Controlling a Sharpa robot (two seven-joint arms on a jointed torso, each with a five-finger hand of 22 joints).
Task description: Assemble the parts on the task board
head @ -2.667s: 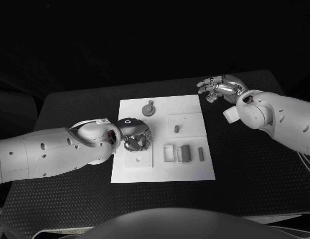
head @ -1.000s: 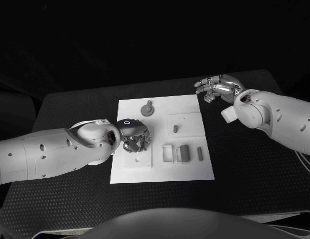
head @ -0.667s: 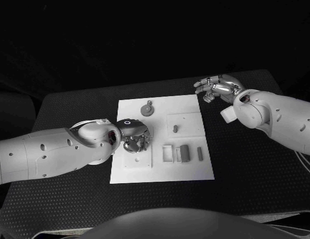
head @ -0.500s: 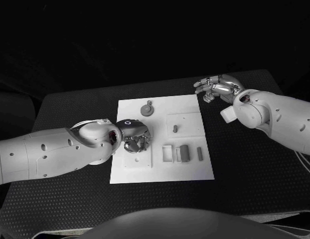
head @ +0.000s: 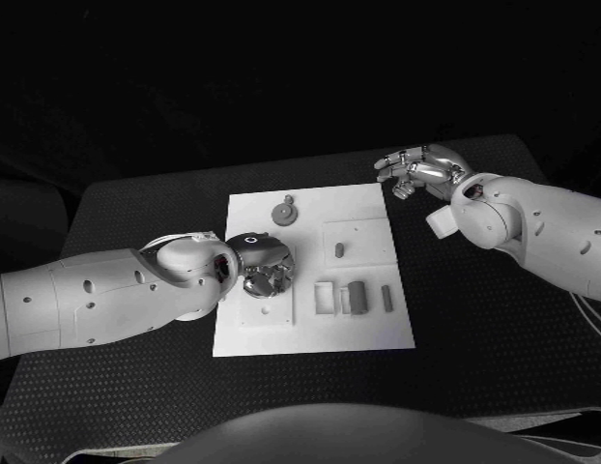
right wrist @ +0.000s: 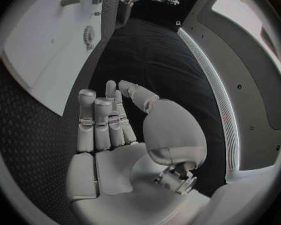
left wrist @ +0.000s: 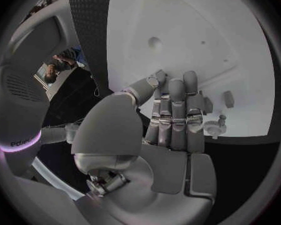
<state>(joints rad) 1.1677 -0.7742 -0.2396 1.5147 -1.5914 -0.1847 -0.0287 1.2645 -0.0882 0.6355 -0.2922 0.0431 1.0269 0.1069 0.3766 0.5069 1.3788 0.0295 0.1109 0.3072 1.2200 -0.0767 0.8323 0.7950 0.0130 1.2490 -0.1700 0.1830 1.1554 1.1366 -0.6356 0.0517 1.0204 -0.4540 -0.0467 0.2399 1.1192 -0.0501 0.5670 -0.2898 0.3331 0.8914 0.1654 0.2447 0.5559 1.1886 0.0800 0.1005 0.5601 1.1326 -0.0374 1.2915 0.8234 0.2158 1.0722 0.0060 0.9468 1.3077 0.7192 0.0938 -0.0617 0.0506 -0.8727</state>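
- the white task board is seen in the middle of the black table, its long side running away from the robot.
- the left hand is placed over the board's left half, about midway along it, with its fingers curled downward toward the plate.
- in the left wrist view the left hand is shown with its fingers laid side by side and pressed together over the task board; whether anything is held beneath them cannot be told.
- a round gear-like part is found near the board's far edge, beyond the left hand and apart from it; it is also seen to the right of the fingers in the left wrist view.
- a small peg-like part is seen standing in the right half of the board.
- a row of upright block-shaped parts is set in the near right part of the board, just beside one another.
- the right hand is held above the table off the board's far right corner, not touching the board.
- in the right wrist view the right hand is shown with its fingers close together and slightly bent, the thumb standing apart, and nothing in it.
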